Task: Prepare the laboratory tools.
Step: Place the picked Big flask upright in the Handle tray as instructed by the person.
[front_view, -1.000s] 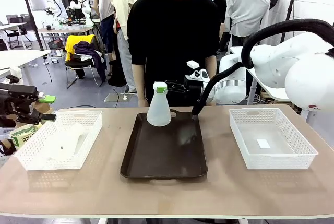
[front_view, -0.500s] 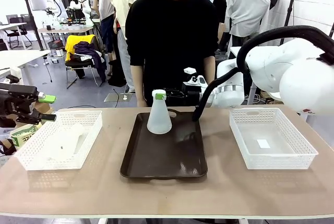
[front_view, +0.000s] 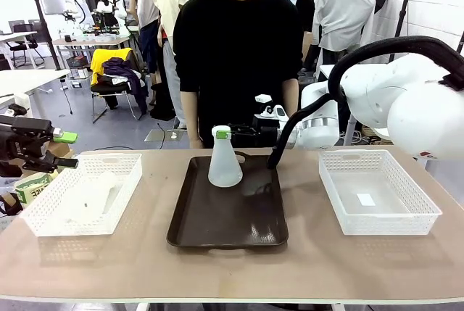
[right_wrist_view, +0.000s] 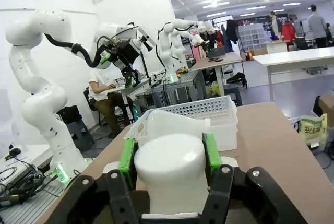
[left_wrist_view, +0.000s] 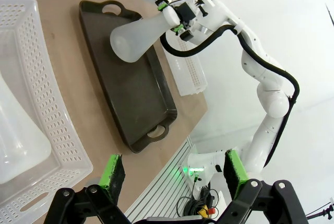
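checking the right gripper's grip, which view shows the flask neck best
The right wrist view: close up, the flask's neck sits between the right gripper's green pads. The front view shows the whole flask upright, its neck small. The left wrist view shows it far off, sideways in the picture.

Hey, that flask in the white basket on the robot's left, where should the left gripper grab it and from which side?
Probably the narrow neck, from above: the flask seems to lie on its side in the basket, whose walls block a sideways approach, and its wide sloping cone would likely slip between the pads of the open left gripper.
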